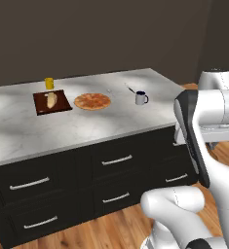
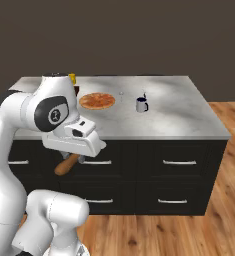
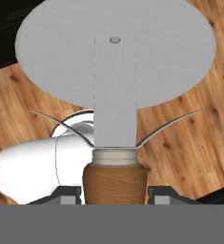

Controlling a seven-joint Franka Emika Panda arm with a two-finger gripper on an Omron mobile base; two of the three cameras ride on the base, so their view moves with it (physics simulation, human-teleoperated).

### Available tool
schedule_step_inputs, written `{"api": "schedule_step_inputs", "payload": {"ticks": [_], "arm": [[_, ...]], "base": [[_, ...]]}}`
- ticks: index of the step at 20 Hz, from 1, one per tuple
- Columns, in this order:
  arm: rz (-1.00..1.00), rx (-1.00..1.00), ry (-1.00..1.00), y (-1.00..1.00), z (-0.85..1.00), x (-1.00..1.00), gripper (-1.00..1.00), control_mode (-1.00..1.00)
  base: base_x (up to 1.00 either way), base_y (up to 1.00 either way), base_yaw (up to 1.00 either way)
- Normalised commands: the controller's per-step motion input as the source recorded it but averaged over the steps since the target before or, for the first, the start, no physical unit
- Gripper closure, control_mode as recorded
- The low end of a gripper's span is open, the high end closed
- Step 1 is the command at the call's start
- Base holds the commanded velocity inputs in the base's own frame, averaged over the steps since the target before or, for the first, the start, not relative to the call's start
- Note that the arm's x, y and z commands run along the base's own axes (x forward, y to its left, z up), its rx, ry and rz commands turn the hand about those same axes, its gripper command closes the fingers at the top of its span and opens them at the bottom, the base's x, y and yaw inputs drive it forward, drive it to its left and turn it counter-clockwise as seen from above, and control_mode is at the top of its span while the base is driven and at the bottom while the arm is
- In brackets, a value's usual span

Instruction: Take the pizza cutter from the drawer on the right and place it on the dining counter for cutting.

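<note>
Brown-handled silver pizza cutter (image 3: 114, 95)

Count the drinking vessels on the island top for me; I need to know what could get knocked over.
2. A yellow cup stands at the back edge of the dining counter, behind the cutting board; a white mug stands right of the pizza.

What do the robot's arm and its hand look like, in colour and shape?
The arm has rounded, glossy white shells with dark bands at the joints; one joint cap shows a black disc with a small white mark. The hand is a boxy white block with two small dark finger tips.
</note>
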Motion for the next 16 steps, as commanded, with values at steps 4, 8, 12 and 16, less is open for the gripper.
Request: {"api": "schedule_step_inputs", "payload": {"ticks": [4,8,12,16], "arm": [[0.0,0.0,0.0,0.0,0.0,0.0,1.0,1.0],[0.0,0.0,0.0,0.0,0.0,0.0,1.0,1.0],[0.0,0.0,0.0,0.0,0.0,0.0,1.0,1.0],[0.0,0.0,0.0,0.0,0.0,0.0,1.0,1.0]], "base": [[0.34,-0.61,0.43],[0.48,-0.15,0.25],[0.64,0.0,0.14],[0.65,0.12,0.1]]}}
